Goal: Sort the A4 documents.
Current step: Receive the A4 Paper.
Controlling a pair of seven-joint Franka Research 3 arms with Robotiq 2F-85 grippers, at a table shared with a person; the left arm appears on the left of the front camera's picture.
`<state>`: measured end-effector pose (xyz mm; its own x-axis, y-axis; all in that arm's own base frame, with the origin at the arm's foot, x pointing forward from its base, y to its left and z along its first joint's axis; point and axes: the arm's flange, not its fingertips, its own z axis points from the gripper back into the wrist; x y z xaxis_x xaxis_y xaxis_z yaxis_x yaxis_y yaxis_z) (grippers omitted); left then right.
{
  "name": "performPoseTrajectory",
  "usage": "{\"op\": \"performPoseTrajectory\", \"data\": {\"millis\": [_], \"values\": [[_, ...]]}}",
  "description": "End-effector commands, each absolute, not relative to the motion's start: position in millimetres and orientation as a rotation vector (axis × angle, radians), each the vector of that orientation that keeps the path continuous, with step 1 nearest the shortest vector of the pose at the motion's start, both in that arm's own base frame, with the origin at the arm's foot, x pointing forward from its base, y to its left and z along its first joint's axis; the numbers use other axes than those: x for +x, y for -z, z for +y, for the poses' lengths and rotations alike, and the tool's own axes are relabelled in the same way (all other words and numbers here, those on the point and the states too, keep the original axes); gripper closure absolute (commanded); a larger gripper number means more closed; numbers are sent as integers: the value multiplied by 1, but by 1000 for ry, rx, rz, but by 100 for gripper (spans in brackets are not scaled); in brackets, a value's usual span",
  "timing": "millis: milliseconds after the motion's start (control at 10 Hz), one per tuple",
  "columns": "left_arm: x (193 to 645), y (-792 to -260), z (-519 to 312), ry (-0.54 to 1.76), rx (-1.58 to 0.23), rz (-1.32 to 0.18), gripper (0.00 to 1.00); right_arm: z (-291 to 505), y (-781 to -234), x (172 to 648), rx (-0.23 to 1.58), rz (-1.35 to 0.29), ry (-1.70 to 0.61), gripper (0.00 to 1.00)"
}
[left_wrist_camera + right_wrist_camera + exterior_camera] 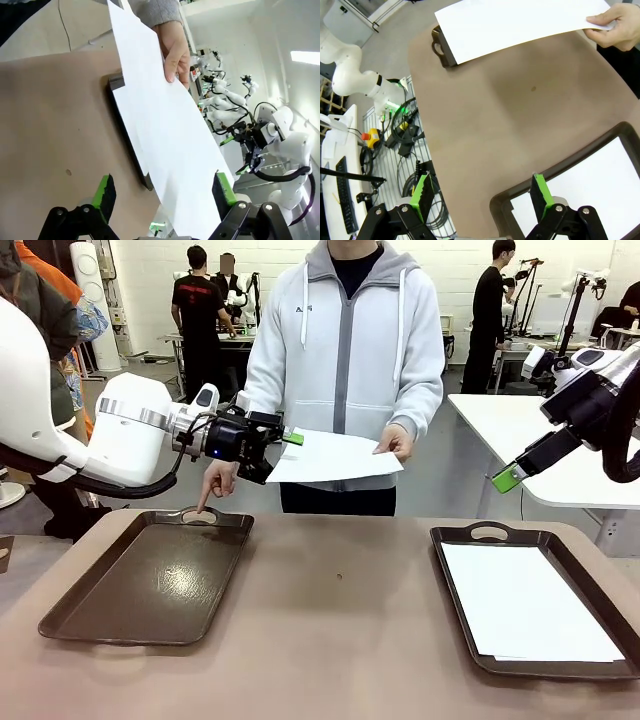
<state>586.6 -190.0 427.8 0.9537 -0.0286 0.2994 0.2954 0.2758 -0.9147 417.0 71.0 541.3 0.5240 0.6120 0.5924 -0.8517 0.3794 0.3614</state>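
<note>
A person's hand (396,444) holds out a blank white A4 document (335,455) above the table's far edge. My left gripper (287,439) is open at the sheet's left edge. In the left wrist view the sheet (165,125) runs between the spread fingers (105,192) of that gripper (164,190), nearer the right one, and the jaws are not closed on it. Another white sheet (525,600) lies flat in the right tray (455,538). My right gripper (510,478) hangs open high at the right, above that tray (520,192), as its wrist view (481,194) shows.
A dark brown tray (150,580) lies at the left with nothing in it. The person's other hand (215,482) points a finger down at its far handle. A white table (530,435) stands behind at the right. The brown tabletop (340,630) lies bare between the trays.
</note>
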Motion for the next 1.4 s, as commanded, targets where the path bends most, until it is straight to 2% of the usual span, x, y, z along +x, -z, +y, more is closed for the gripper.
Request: {"op": "performPoseTrajectory", "data": {"millis": [0,400,600,800,1300], "values": [[592,-430,-190,161,-1323,-203,0,71,-541,417,707,-396,-970,0],[589,-419,-196,109,-1364,-65,0,71,-541,417,707,-396,-970,0],[588,-419,-194,152,-1366,-69,0,71,-541,417,707,-396,-970,0],[584,-419,-196,193,-1383,-86,20,71,-541,417,707,-396,-970,0],[583,-416,-193,114,-1399,-117,71,71,-541,417,707,-396,-970,0]]}}
